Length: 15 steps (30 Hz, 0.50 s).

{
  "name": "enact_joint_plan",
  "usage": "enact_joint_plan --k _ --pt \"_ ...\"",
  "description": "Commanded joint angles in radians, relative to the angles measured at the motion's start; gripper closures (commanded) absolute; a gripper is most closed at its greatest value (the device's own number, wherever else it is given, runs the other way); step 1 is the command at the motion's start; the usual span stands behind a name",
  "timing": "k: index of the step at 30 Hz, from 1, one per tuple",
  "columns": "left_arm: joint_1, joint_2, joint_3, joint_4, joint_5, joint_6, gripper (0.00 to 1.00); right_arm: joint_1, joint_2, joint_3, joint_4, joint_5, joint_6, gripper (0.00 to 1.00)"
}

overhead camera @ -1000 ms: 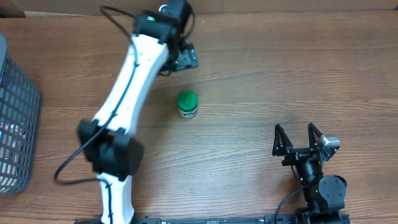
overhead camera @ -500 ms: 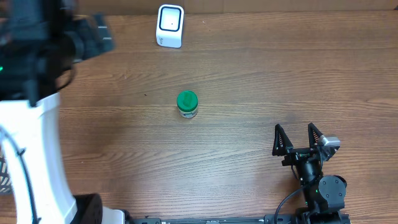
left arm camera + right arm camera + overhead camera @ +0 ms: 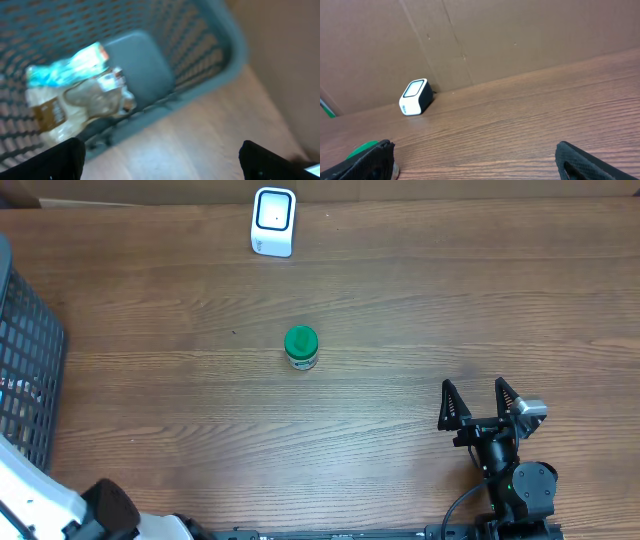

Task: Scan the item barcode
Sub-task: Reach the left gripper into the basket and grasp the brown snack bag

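A small jar with a green lid [image 3: 301,347] stands upright in the middle of the wooden table. The right wrist view catches its lid [image 3: 364,147] at the left edge, partly behind a finger. The white barcode scanner [image 3: 273,221] sits at the back edge, and the scanner [image 3: 415,97] appears again against the cardboard wall. My right gripper [image 3: 480,402] rests open near the front right with nothing between its fingers. My left gripper [image 3: 160,150] is open and empty, hovering over the table beside the basket. In the overhead view only part of the left arm's forearm and elbow shows.
A grey mesh basket [image 3: 25,380] stands at the left edge of the table. Inside the basket [image 3: 220,50] lie crinkled snack packets [image 3: 75,95]. A cardboard wall [image 3: 520,35] runs behind the scanner.
The left arm swung from the scanner at the back, across to the left and mostly out of the overhead view; its camera now looks at the basket. The right arm and jar have not moved.
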Motion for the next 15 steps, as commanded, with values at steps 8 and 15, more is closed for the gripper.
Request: enact_joint_plan --k 8,15 --pt "0.207 0.238 0.013 -0.079 0.002 0.052 0.00 0.006 -0.008 -0.011 0.006 0.007 -0.004 0.00" --pt "0.226 0.345 0.013 -0.042 0.002 0.175 0.02 0.006 -0.008 -0.011 0.006 0.007 -0.004 0.00"
